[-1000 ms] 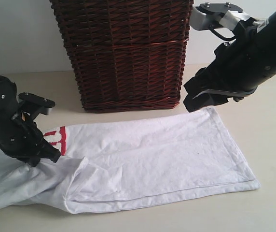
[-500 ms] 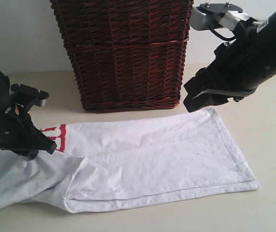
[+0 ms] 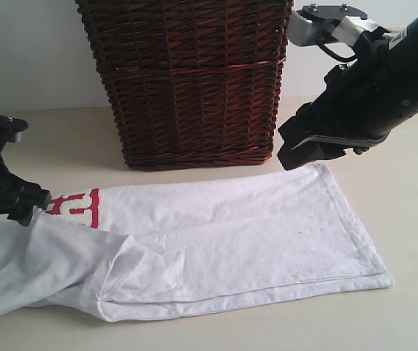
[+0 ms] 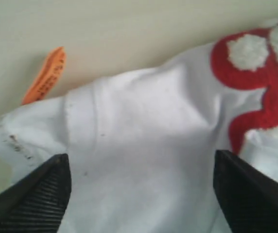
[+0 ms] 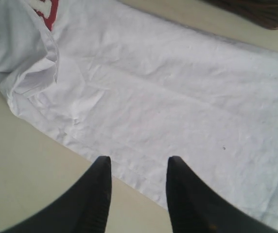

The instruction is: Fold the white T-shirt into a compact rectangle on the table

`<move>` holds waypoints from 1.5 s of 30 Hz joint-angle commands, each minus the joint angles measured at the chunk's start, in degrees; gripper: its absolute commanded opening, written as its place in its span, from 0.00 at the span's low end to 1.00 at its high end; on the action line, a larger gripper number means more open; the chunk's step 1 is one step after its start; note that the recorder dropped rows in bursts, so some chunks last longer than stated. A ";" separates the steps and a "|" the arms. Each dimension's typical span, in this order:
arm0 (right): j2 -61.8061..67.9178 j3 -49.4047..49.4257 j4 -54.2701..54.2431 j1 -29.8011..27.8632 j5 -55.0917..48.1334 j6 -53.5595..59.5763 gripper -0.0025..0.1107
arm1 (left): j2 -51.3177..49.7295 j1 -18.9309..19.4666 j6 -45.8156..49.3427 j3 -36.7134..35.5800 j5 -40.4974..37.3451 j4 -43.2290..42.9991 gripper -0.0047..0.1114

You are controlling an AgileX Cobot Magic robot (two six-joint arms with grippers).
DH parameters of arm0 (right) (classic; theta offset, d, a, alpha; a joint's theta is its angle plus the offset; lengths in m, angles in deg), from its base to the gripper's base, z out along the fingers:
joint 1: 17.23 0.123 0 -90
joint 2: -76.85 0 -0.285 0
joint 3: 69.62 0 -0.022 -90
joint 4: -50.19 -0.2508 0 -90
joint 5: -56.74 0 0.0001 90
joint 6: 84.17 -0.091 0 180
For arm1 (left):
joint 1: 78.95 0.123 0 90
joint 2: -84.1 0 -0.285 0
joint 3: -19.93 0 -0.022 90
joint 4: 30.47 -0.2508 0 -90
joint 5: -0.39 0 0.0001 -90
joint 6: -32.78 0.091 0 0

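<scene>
A soft white cotton short-sleeved T-shirt [image 3: 231, 234] lies on the wide pale cream desk [image 3: 413, 322]; it is folded lengthwise into a long band that runs from the lower left corner of the exterior frame to the lower right, where its hem ends in a neat straight edge. Towards the left the cloth is rumpled, with a flap doubled over; the big red-outlined fuzzy lettering [image 3: 77, 206] peeks out there at the band's far edge. A tall dark brown wicker basket [image 3: 194, 80] stands in the upper middle of the frame, just beyond the shirt.

The left black tool [image 4: 138, 191] sits at the far left edge of the frame, just beside the lettering; its two ribbed fingers [image 4: 37, 194] are spread wide, released, with white cloth lying loose beneath them and not pinched. A small orange neck tag [image 4: 46, 75] pokes out from the cloth's edge onto the bare desk close by.

The right black tool [image 5: 138, 189] is in the upper right, over the shirt's far right corner and beside the basket; its fingers are parted with nothing between them, released.
</scene>
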 commanded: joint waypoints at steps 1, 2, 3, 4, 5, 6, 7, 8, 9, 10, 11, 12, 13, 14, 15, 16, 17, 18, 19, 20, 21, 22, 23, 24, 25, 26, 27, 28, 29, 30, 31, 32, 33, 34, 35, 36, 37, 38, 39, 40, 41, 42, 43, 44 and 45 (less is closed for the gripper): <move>-0.07 -0.47 -0.34 -0.09 -0.37 0.28 0.36 | 1.89 6.77 -0.27 -0.20 -1.79 1.86 0.71; -0.07 -0.47 -0.34 -0.09 -0.65 0.28 0.36 | 1.89 8.89 0.46 -0.51 -1.79 3.38 0.71; -0.07 -0.47 -0.34 -0.09 -1.10 0.28 0.36 | 1.89 10.19 1.60 -0.73 -1.38 4.36 0.71; -0.07 -0.47 -0.34 -0.09 -1.36 0.28 0.36 | 1.89 12.81 2.92 -1.52 -0.35 6.22 0.71; -0.07 -0.47 -0.34 -0.09 -1.36 0.28 0.36 | 1.89 15.00 4.67 -2.31 1.13 8.32 0.71; -0.07 -0.47 -0.34 -0.09 -1.48 0.28 0.36 | 1.89 16.72 6.99 -2.93 3.03 11.04 0.71; -0.07 -0.47 -0.34 -0.09 -1.58 0.28 0.36 | 1.79 18.69 9.95 -3.62 4.59 14.48 0.71; -0.29 -0.47 -0.34 -0.09 -1.91 0.28 0.36 | 1.52 20.46 13.35 -4.12 5.74 18.17 0.71; -0.70 -0.47 -0.34 -0.09 -2.34 0.28 0.35 | 1.17 22.01 16.14 -4.35 6.26 21.14 0.71; -1.20 -0.47 -0.34 -0.09 -2.51 0.28 0.35 | 0.56 23.25 19.77 -4.28 6.38 24.96 0.71; -1.99 -0.47 -0.34 -0.09 -2.60 0.28 0.34 | -0.17 24.28 23.54 -4.28 6.38 28.53 0.71; -2.92 -0.47 -0.34 -0.09 -3.10 0.25 0.33 | -0.78 24.96 26.39 -4.28 6.38 31.37 0.71; -3.96 -0.47 -0.34 -0.09 -3.95 0.25 0.32 | -1.66 25.68 28.86 -4.28 6.38 34.16 0.71; -4.80 -0.47 -0.34 -0.09 -5.05 0.25 0.32 | -2.59 26.21 30.82 -4.28 6.38 36.33 0.71; -5.88 -0.47 -0.34 -0.09 -5.96 0.25 0.32 | -3.32 26.50 31.96 -4.28 6.52 37.33 0.71; -6.96 -0.47 -0.43 -0.09 -6.65 0.25 0.32 | -4.23 26.94 32.49 -4.17 6.68 37.47 0.72; -7.86 -0.47 -0.70 -0.09 -6.92 0.25 0.32 | -5.16 27.06 32.58 -4.17 7.03 37.47 0.72; -8.91 -0.47 -1.26 -0.09 -7.20 0.25 0.32 | -6.18 27.06 32.58 -4.17 7.16 37.47 0.72; -9.95 -0.47 -1.80 -0.09 -7.33 0.25 0.32 | -7.31 27.06 32.58 -4.17 7.16 38.02 0.72; -10.94 -0.47 -2.10 -0.09 -7.33 0.35 0.32 | -8.48 27.06 33.24 -4.17 7.07 39.32 0.72; -11.89 -0.47 -2.90 -0.09 -7.44 0.77 0.32 | -9.43 26.89 34.56 -4.17 6.62 41.03 0.72; -12.80 -0.47 -3.40 -0.09 -7.44 1.32 0.32 | -10.64 26.91 37.23 -4.17 5.98 43.59 0.72; -13.52 -0.47 -3.50 -0.09 -7.44 1.32 0.32 | -11.80 26.91 40.22 -4.17 5.37 46.78 0.72; -14.41 -0.47 -3.50 -0.09 -7.57 1.44 0.32 | -12.64 26.91 42.62 -4.17 4.94 49.25 0.72; -15.28 -0.47 -3.65 -0.09 -7.72 1.55 0.32 | -13.51 26.91 45.15 -4.17 4.79 51.74 0.72; -17.13 -0.47 -3.80 -0.09 -8.10 1.65 0.32 | -14.83 26.91 48.54 -4.17 4.43 55.47 0.72; -17.90 -0.47 -3.80 -0.09 -8.09 1.65 0.32 | -15.36 26.91 49.93 -4.17 3.71 56.71 0.72; -18.71 -0.47 -3.80 -0.09 -8.09 1.65 0.32 | -15.78 26.91 51.00 -4.17 2.81 57.48 0.72; -19.81 -0.36 -3.80 -0.09 -8.09 1.65 0.32 | -16.11 26.91 51.65 -4.17 1.96 58.03 0.72; -20.55 -0.10 -3.80 -0.09 -7.96 1.65 0.32 | -16.32 26.91 52.21 -4.17 1.20 58.31 0.72; -22.25 0.69 -4.07 -0.09 -7.22 1.65 0.32 | -16.43 26.91 53.33 -4.17 -0.10 59.70 0.71; -23.03 1.00 -4.23 -0.09 -7.08 1.65 0.32 | -16.43 26.91 54.27 -4.17 -0.67 60.56 0.71; -23.52 1.28 -4.37 -0.09 -7.08 1.76 0.32 | -16.43 26.91 55.40 -4.17 -1.39 61.69 0.70; -24.23 1.70 -4.58 -0.09 -6.95 2.00 0.32 | -16.43 26.91 55.99 -4.17 -1.93 62.50 0.68; -24.93 2.31 -4.61 -0.09 -6.17 2.15 0.32 | -16.43 26.91 55.34 -4.17 -2.22 62.40 0.55; -25.40 2.70 -4.61 -0.09 -5.77 2.15 0.32 | -16.43 26.91 55.16 -4.17 -2.33 62.22 0.47; -25.65 2.97 -4.61 -0.09 -5.66 2.15 0.32 | -16.43 26.91 55.16 -4.17 -2.46 61.77 0.28; -25.65 2.97 -4.61 -0.09 -5.82 2.15 0.32 | -16.43 26.91 55.16 -4.17 -2.87 61.21 0.20; -25.79 2.97 -4.61 -0.09 -5.89 2.15 0.32 | -16.43 26.91 55.16 -4.17 -3.12 60.29 0.04; -25.90 2.97 -4.61 -0.09 -5.89 2.15 0.32 | -16.43 26.91 55.16 -4.17 -3.12 60.04 0.05; -26.17 2.97 -4.61 -0.09 -6.00 2.15 0.32 | -16.01 26.91 55.16 -4.01 -3.00 59.77 0.05; -26.85 2.97 -4.61 -0.09 -6.13 2.15 0.31 | -15.12 27.12 54.28 -3.33 -2.89 59.11 0.04; -27.43 2.97 -4.61 -0.09 -6.13 2.15 0.31 | -14.22 27.44 52.47 -2.37 -3.01 57.45 0.04; -27.74 2.97 -4.61 -0.09 -6.13 2.15 0.30 | -13.30 27.67 49.97 -1.38 -3.59 55.10 0.04; -29.21 2.97 -4.61 -0.09 -6.13 2.15 0.28 | -10.17 28.19 38.95 2.31 -6.42 41.59 0.04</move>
